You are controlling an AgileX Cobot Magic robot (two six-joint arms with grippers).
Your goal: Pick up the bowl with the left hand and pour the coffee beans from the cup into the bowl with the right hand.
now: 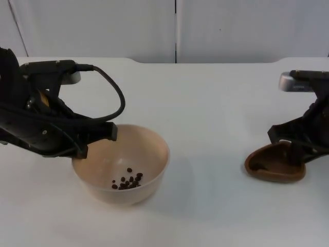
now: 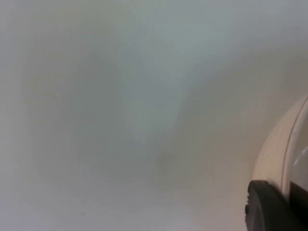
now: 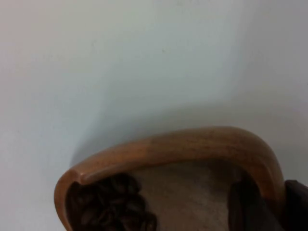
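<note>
Gripping the near-left rim of the round cream plastic bowl on the white table top, left gripper pinched over the wall, one finger outside, probably to steady or lift it as the receiver. Holding a small scatter of dark coffee beans at the bowl's bottom (so some pouring judged done). Resting well apart to the right, brown wooden spouted cup clamped at its rim by the right gripper; more beans lying inside near the spout, so another tilt likely needed.
</note>
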